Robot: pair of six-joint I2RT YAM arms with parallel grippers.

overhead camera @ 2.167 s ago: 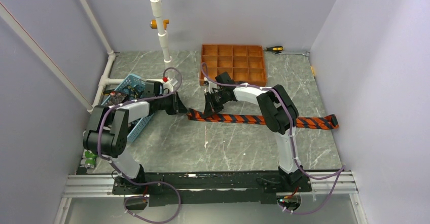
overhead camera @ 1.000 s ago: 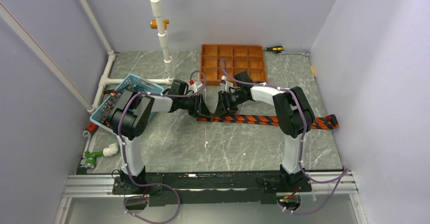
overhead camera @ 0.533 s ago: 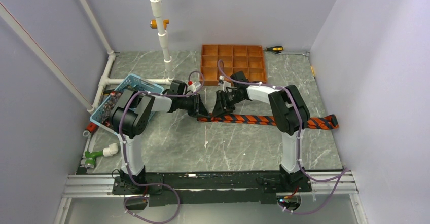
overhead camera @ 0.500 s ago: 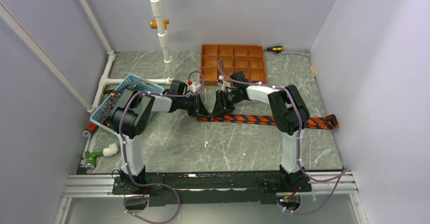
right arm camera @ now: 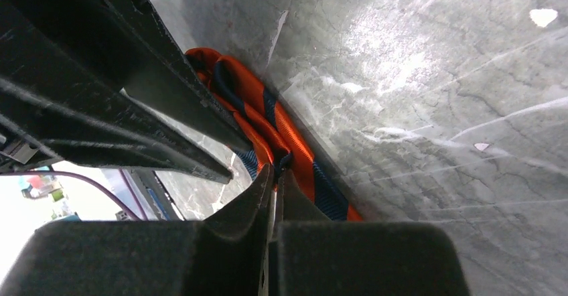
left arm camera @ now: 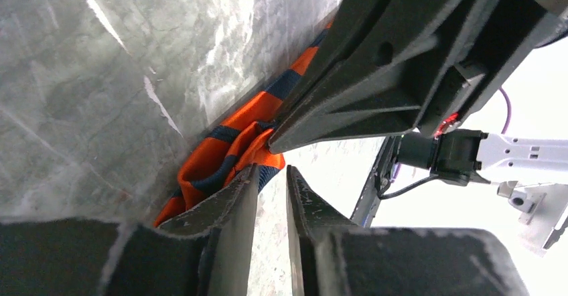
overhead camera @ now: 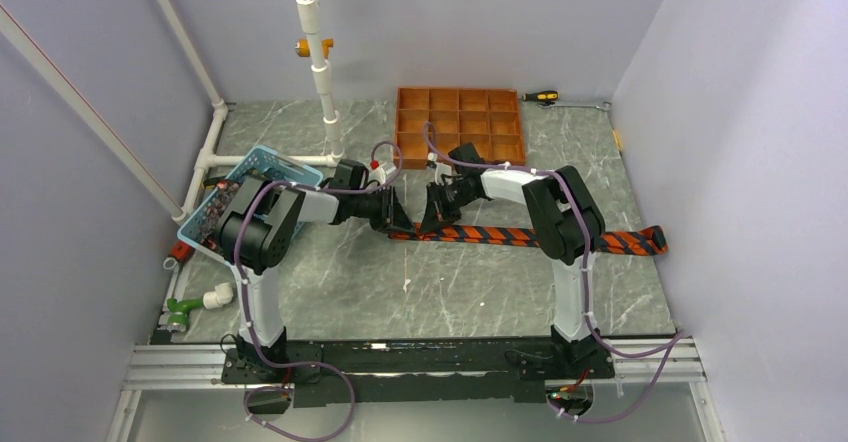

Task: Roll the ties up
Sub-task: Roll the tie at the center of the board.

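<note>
One tie, striped orange and black, lies flat across the table's middle, and its right end passes under my right arm. Its left end is folded into a small loop, seen in the left wrist view and the right wrist view. My right gripper is shut on that fold, fingertips pinching the fabric. My left gripper faces it from the left, tips nearly touching. Its jaws stand a narrow gap apart with bare table between them, and the loop lies against its left finger. No other tie lies on the table.
An orange-brown gridded tray stands behind the grippers. A blue basket with dark contents sits at the left by white pipes. A screwdriver lies at the back. A green fitting lies at the near left.
My left gripper has swung right to meet the right gripper at the tie's left end. That end has shifted right and folded over. In the last half second the right gripper eased slightly left.
</note>
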